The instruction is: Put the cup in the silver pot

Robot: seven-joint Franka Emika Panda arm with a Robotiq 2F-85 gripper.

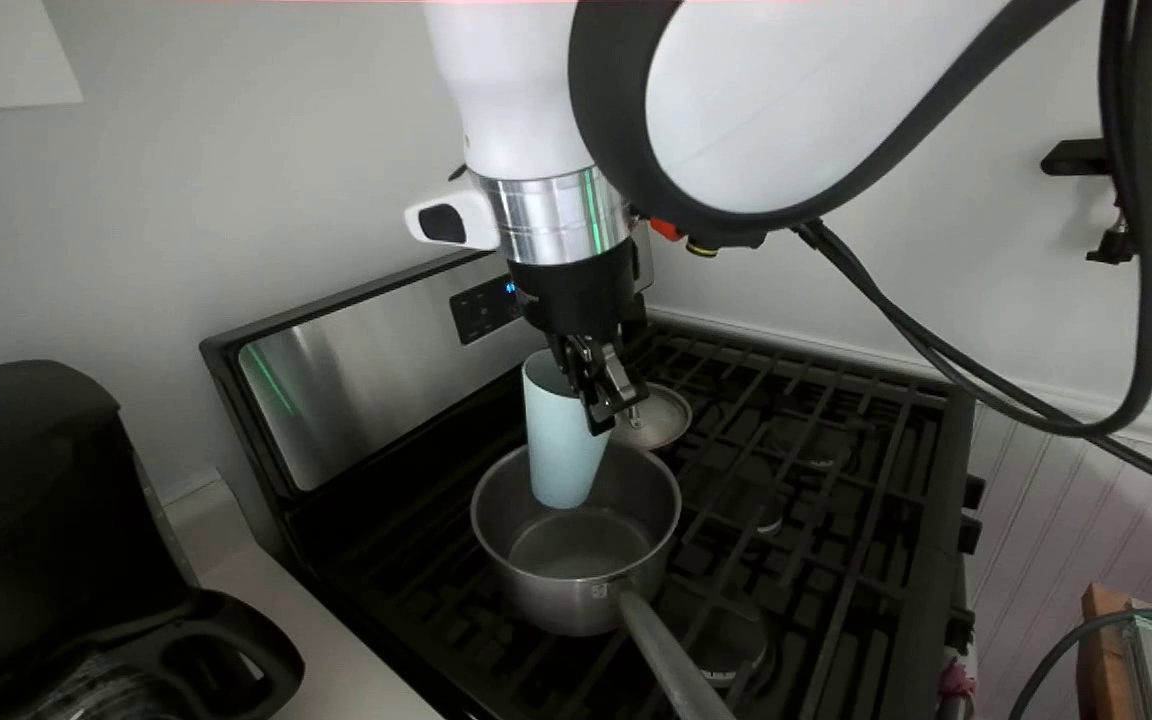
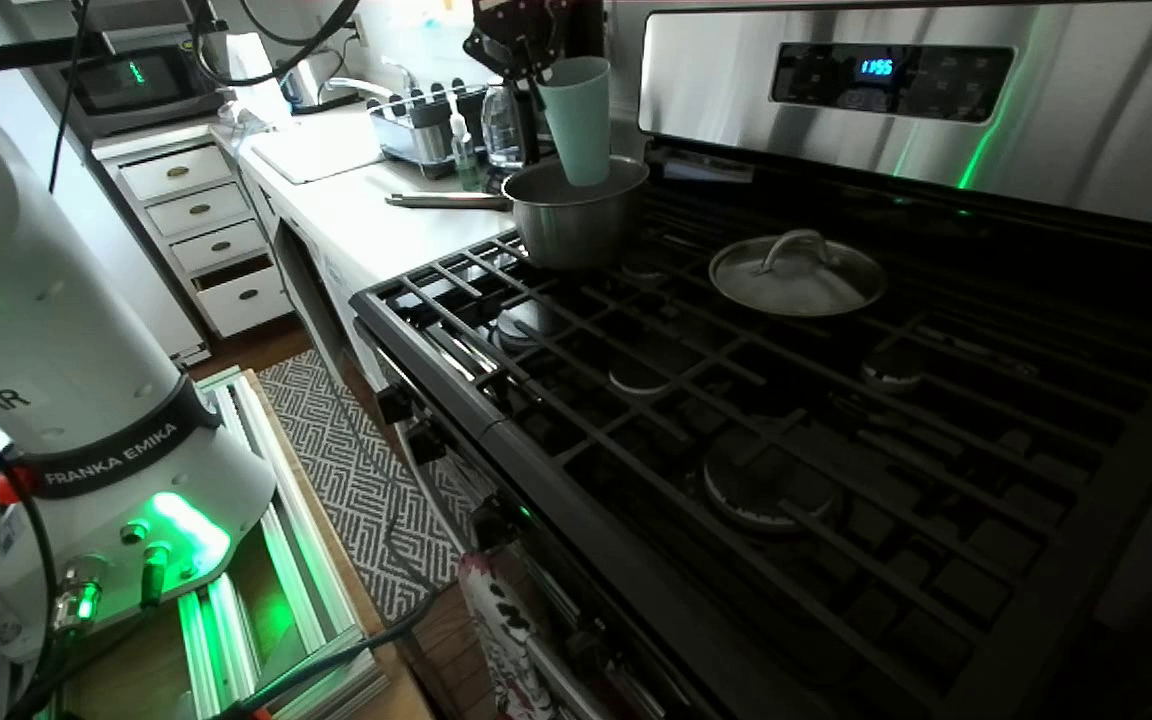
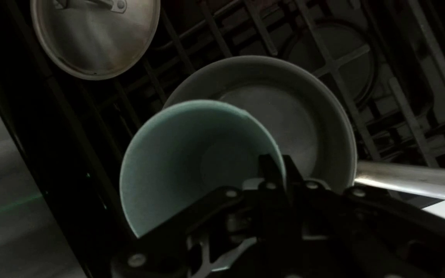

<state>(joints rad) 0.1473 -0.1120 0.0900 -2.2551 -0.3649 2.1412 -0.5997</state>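
Have stove (image 1: 866,540) below, pot (image 1: 581,605) on it. Got gripper (image 3: 282,168) nearly closed, pinching cup (image 1: 562,450) by wall at rim: one finger inside, one outside. Holding cup over pot, mouth up, base down, long axis close to vertical. Can't tell base height against pot rim.

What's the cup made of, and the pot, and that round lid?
The cup looks like matte plastic: its thin, pale blue-green wall hardly shines, though painted metal is possible. The pot looks like metal, probably steel, with a dull, perhaps brushed finish: its grey wall has a soft sheen, its handle a bright streak. The lid seems smooth metal: soft light streaks cross its silvery top.
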